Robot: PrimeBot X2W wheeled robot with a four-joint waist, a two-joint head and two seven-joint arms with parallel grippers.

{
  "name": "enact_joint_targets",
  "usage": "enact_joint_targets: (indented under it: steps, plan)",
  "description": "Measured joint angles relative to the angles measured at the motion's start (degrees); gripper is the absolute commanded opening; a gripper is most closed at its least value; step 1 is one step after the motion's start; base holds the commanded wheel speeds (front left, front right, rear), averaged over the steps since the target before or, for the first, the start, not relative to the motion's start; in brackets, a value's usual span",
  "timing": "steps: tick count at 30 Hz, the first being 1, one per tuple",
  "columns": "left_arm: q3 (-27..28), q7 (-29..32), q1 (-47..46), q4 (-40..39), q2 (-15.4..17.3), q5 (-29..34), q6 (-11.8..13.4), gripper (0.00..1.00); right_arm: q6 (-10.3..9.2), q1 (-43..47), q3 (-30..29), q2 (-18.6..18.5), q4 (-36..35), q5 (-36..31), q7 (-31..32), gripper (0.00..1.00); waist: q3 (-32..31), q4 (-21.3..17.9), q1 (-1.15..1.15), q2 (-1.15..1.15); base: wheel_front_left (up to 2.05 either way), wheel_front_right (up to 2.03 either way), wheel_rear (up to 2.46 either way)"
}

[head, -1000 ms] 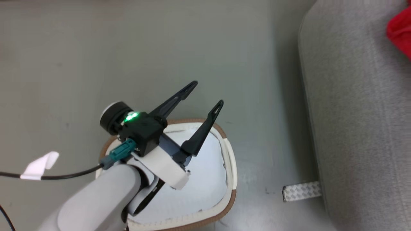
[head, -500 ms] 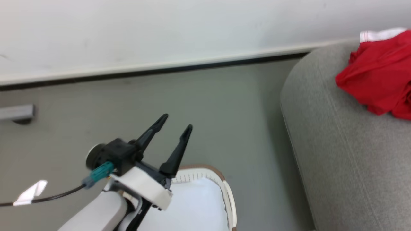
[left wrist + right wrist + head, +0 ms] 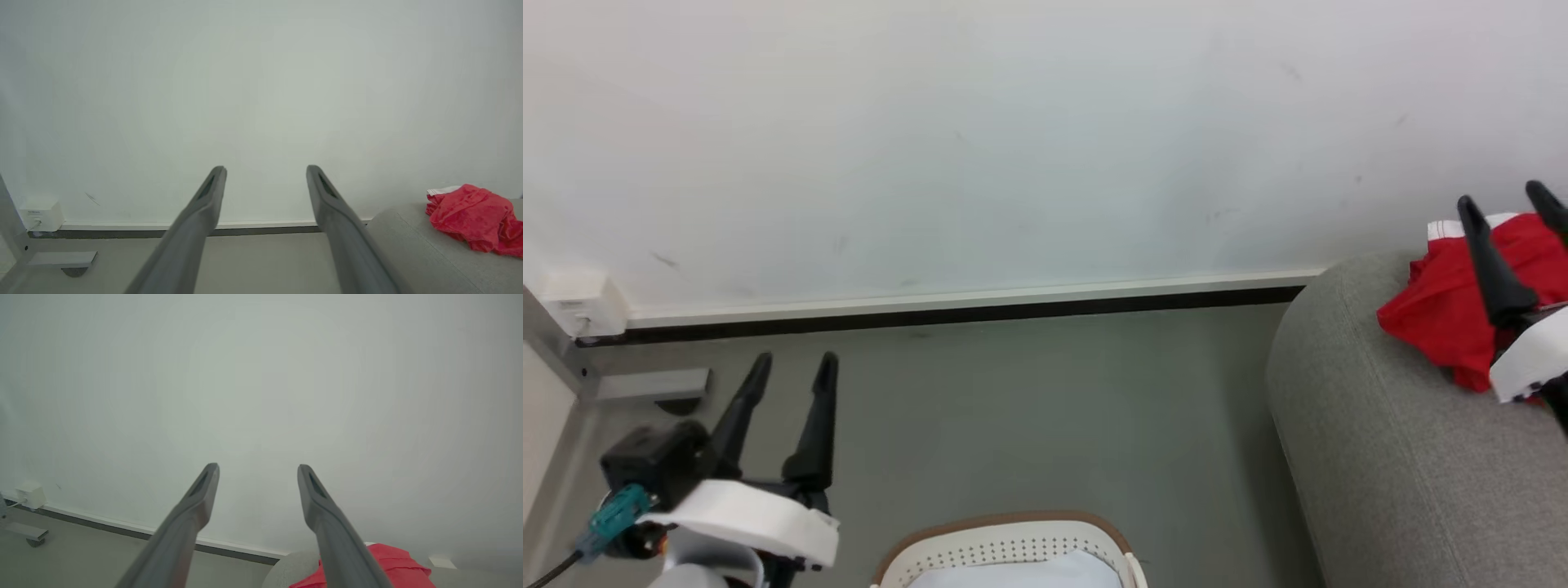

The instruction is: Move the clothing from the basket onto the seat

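Left gripper (image 3: 795, 359) now beside the basket (image 3: 1013, 517) — fingers (image 3: 813, 425) apart

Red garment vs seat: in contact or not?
Touching. The left wrist view shows the clothing lying slumped on top of the seat, its lower edge resting on the grey fabric with no gap.

clothing (image 3: 1437, 314): bright red, white trim, crumpled heap lying on the seat near its rounded end | seat (image 3: 1380, 465): light grey fabric, rounded edges | basket (image 3: 980, 552): white, perforated, tan rim, upright on the floor (image 3: 1054, 408), apart from seat
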Motion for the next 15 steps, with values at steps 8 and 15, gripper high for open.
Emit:
enact_joint_targets:
  steps: [8,15]
  plan:
    - [8.3,-0.1,9.2,-2.6,-2.8,-0.6,-1.2,1.0,0.0,14.0,-5.5,7.9,-10.4,-8.2,-4.3,1.0,-1.8,2.4,0.01,0.0,0.0,0.0,0.0]
    - [12.9,-0.1,14.1,-1.5,-7.4,5.0,-4.2,1.0,-0.01,26.5,-8.8,17.1,-16.2,-12.6,-9.2,1.0,-1.7,3.1,0.02,0.0,0.0,0.0,0.0]
